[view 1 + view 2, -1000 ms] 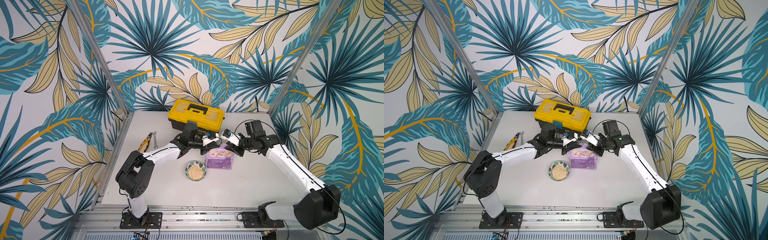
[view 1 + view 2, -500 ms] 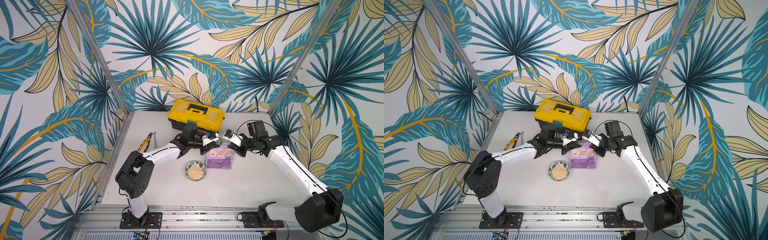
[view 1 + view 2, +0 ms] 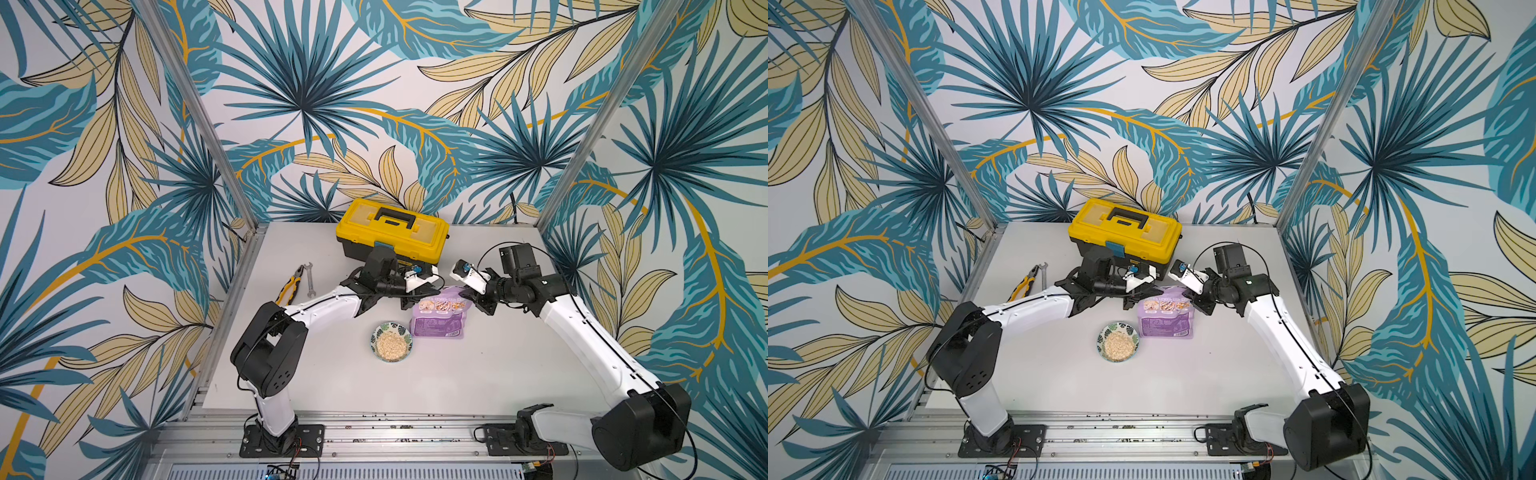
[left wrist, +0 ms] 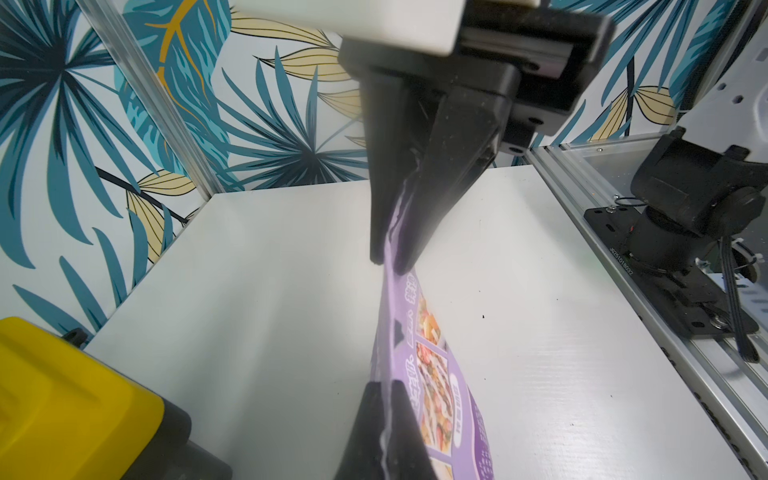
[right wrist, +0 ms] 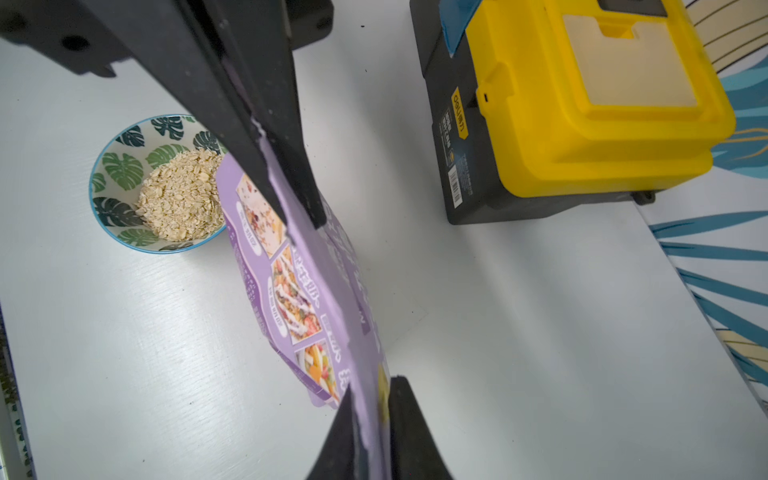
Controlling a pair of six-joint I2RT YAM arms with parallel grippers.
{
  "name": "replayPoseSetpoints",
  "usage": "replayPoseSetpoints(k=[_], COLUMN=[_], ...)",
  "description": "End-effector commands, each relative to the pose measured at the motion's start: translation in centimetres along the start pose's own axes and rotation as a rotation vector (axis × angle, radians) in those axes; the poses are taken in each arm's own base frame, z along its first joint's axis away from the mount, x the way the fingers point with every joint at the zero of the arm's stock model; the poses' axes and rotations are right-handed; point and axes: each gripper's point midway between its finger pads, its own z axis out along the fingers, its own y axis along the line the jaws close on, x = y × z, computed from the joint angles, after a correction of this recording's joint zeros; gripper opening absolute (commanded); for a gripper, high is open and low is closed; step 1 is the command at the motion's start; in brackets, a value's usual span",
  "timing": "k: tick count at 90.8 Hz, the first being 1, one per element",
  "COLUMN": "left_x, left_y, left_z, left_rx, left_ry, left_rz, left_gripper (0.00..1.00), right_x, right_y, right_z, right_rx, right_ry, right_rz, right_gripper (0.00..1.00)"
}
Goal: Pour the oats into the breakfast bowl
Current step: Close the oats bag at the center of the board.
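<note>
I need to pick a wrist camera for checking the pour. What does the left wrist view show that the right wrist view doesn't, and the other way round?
Left wrist only: an arm's black base on the metal rail.
Right wrist only: the breakfast bowl with the oats in it.
Both: the purple pouch, pinched along its top edge by the left gripper and the right gripper, plus the yellow toolbox.

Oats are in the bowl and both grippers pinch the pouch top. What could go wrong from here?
1. The left gripper and right gripper pinch only the thin top edge of the pouch; pulling apart might tear it or let it slip.
2. The pouch stands close beside the bowl; tipping on release, it could knock out the oats.
</note>
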Motion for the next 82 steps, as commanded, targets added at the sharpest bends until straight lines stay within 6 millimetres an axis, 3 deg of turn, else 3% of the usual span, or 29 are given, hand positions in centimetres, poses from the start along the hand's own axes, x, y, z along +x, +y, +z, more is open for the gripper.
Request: replayPoseSetpoints(k=[1,4,11,18,29,40,53,61,72,82], left_x=[-1.5,-1.5,-1.5,-1.4,-1.1,-0.8,-0.4,-0.4,-0.6,-0.8], left_y=[-0.2,-0.1,-0.1,0.0,0.3,0.7,0.5,0.5,0.5,0.5], left_z=[-0.7,-0.8,-0.9,-1.0,-1.6,-2.6,-3.2,-3.2,-3.1,-3.0], left_rx=[0.002,-0.001,-0.004,-0.01,-0.03,-0.053,-0.053,-0.049,-0.046,-0.043], left_ry=[-0.004,-0.002,-0.001,0.002,0.009,0.008,0.014,0.015,0.011,0.001], left_rz=[0.022,0.021,0.022,0.019,0.01,-0.002,-0.009,-0.009,-0.007,-0.002], left_gripper=[0.0,0.0,0.0,0.01,0.2,0.23,0.21,0.13,0.0,0.0], right_x=[1.6,1.7,2.0,2.0,1.4,1.6,1.6,1.3,0.9,-0.2], right_y=[-0.3,-0.2,0.1,0.1,0.1,0.1,-0.1,-0.2,-0.1,0.2], right_z=[-0.4,-0.4,-0.5,-0.6,-1.1,-1.0,-1.0,-1.1,-1.3,-1.6], right_rx=[0.038,0.035,0.031,0.035,0.041,0.05,0.061,0.06,0.052,0.024], right_ry=[0.037,0.033,0.033,0.03,0.005,0.009,0.007,-0.002,-0.019,-0.061], right_rz=[0.027,0.026,0.028,0.027,0.019,0.013,0.011,0.011,0.011,0.021], right_gripper=[0.19,0.17,0.0,0.0,0.0,0.0,0.0,0.0,0.09,0.24])
